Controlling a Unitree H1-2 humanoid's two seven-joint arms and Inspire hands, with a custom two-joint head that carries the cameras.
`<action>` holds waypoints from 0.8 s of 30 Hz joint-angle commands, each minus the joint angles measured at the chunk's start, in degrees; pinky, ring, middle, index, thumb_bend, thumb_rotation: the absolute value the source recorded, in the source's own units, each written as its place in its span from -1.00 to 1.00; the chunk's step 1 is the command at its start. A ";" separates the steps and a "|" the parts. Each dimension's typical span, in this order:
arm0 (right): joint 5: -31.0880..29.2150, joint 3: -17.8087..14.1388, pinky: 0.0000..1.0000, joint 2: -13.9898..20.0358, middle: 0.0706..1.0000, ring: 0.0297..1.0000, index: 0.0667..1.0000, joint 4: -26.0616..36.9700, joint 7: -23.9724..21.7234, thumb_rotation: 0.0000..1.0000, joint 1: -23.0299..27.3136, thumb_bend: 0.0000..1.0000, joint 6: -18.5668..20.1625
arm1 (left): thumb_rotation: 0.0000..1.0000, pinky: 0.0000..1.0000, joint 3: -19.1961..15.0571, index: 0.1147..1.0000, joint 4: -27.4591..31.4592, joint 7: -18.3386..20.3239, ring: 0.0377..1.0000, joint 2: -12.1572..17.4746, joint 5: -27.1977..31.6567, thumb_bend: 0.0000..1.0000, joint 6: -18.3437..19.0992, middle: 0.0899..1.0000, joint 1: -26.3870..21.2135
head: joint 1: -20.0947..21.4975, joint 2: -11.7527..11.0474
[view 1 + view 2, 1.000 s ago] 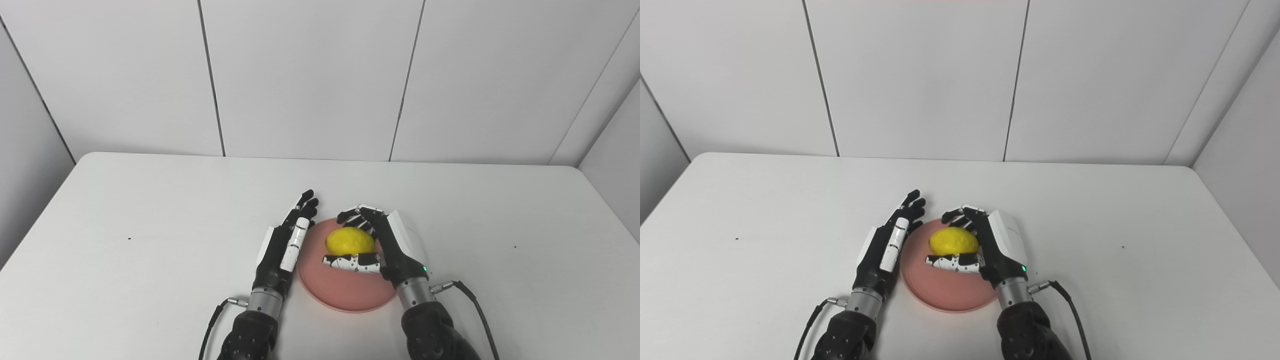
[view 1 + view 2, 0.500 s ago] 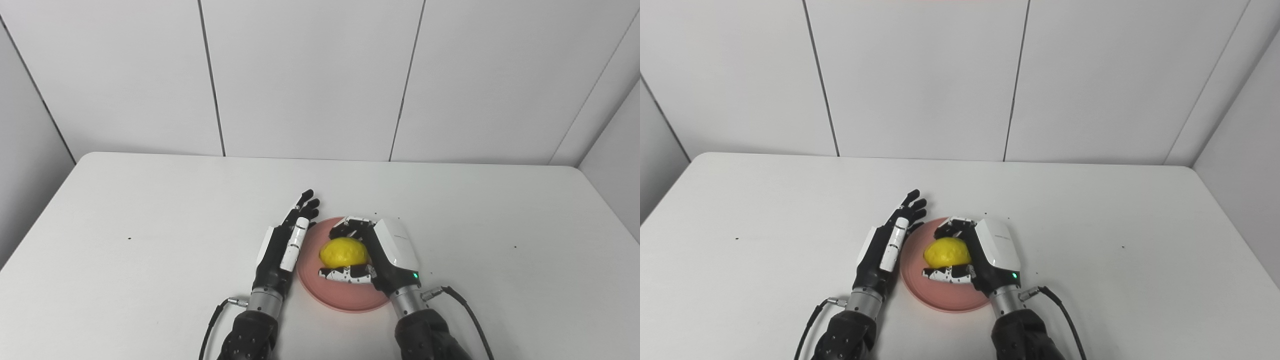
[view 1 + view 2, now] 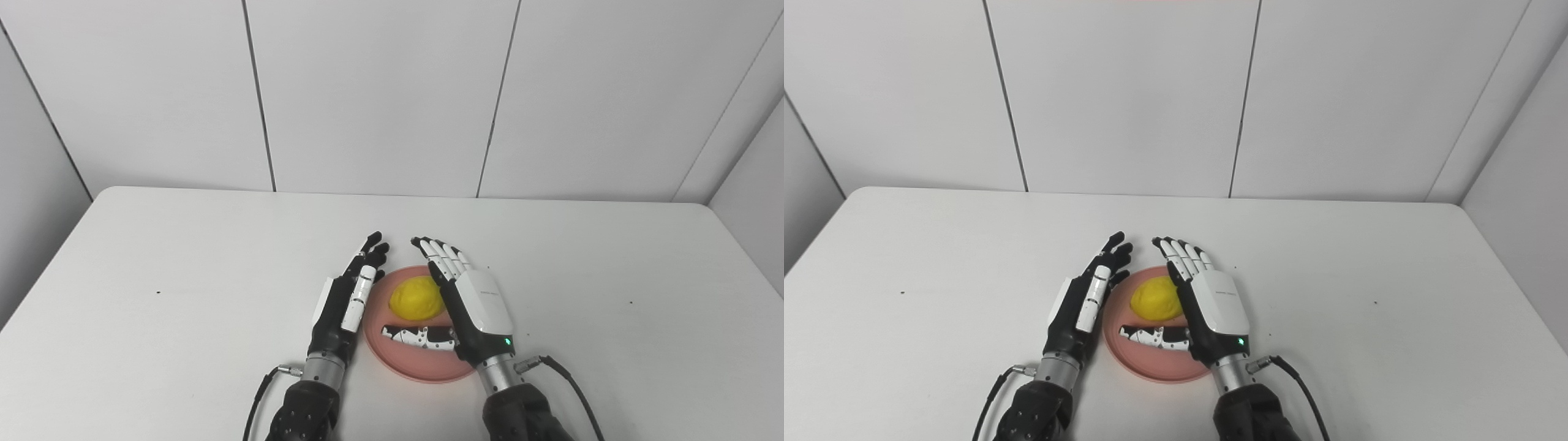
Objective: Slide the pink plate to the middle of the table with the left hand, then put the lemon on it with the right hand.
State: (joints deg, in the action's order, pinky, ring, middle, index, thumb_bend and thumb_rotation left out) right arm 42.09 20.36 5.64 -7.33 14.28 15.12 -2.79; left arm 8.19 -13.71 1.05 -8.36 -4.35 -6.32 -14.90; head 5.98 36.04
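Lemon (image 3: pixel 1153 297) on plate (image 3: pixel 1151 366); right hand (image 3: pixel 1206 300) spread.

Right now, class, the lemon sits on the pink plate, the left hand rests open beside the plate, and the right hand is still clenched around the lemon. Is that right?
Not quite. The right hand is open, fingers straightened past the lemon, as the left eye view shows. The lemon does sit on the pink plate, with the left hand open beside it.

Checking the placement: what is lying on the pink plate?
The lemon lies on the pink plate. The open right hand covers the plate's right side.
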 commanded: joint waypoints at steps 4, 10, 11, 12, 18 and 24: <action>-2.11 -1.20 1.00 -0.29 0.97 1.00 0.89 2.73 2.75 0.46 0.28 0.42 -6.08 | 1.00 0.80 -0.13 0.77 -1.93 0.23 0.85 0.04 0.85 -0.01 -1.35 0.81 1.58 | 0.54 -0.08; -6.76 -4.15 0.99 -0.93 0.93 0.93 0.95 4.07 4.77 0.77 -0.58 0.44 -10.62 | 1.00 0.78 -0.43 0.77 -2.05 0.28 0.83 0.12 1.18 -0.01 -1.23 0.81 1.39 | 0.64 -0.14; -7.92 -5.09 0.99 -1.20 0.93 0.92 0.95 4.32 5.16 0.84 -0.77 0.43 -11.19 | 1.00 0.78 -0.56 0.78 -2.13 0.40 0.82 0.08 1.51 -0.01 -1.33 0.81 1.41 | 0.66 -0.18; -8.71 -5.90 0.92 -1.44 0.90 0.89 0.93 4.53 5.35 0.87 -0.92 0.44 -11.56 | 1.00 0.79 -0.68 0.79 -2.21 0.48 0.82 0.07 1.75 -0.02 -1.41 0.81 1.40 | 0.80 -0.27; -13.66 -9.60 0.73 -2.05 0.85 0.82 0.86 5.84 3.80 0.93 -1.81 0.33 -10.52 | 1.00 0.80 -1.18 0.79 -2.56 0.62 0.82 0.29 2.74 -0.03 -2.03 0.82 1.31 | 0.93 -0.36; -18.46 -12.57 0.73 -2.25 0.80 0.80 0.80 6.72 0.69 1.00 -2.36 0.27 -8.36 | 1.00 0.82 -1.33 0.80 -1.87 0.44 0.83 0.88 2.70 -0.05 -1.79 0.82 1.72 | 1.10 -0.33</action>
State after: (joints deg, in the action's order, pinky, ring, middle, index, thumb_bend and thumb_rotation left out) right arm 25.02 8.48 3.84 -2.74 15.45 11.61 -11.42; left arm 7.23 -14.11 1.41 -8.30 -1.61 -6.60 -15.00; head 7.12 35.77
